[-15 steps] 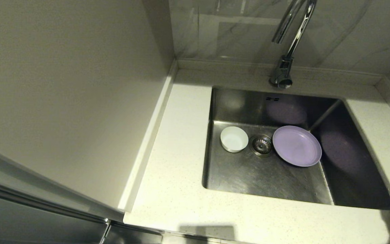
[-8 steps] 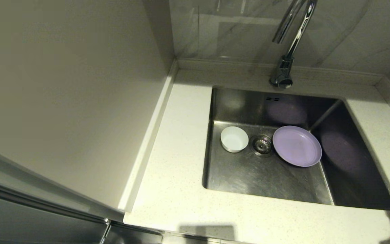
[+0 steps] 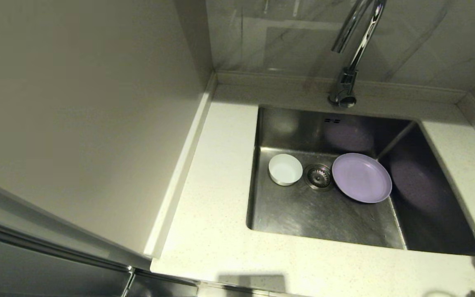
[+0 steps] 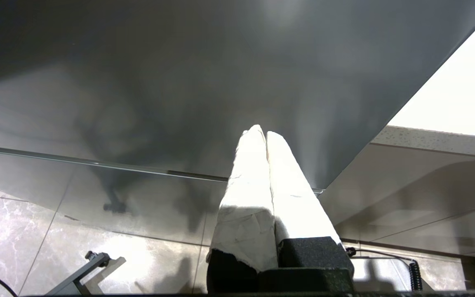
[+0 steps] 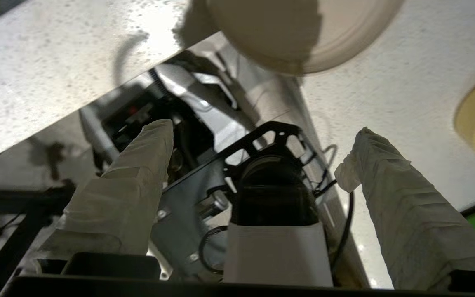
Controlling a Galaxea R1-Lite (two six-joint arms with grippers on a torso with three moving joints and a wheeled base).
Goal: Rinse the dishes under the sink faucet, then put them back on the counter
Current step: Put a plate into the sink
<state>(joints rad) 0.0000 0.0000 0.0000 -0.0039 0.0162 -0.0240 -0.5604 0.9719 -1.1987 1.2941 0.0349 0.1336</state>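
Beige plate [image 5: 299, 33] seemingly beyond open fingers [image 5: 390, 185]

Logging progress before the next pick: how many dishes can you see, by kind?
Bowls: 1, the white bowl in the sink.
Plates: 2, the purple plate in the sink and the beige plate on the counter.
Total: 3.

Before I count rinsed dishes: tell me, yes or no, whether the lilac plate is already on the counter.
No. The lilac plate lies in the sink, right of the drain strainer.
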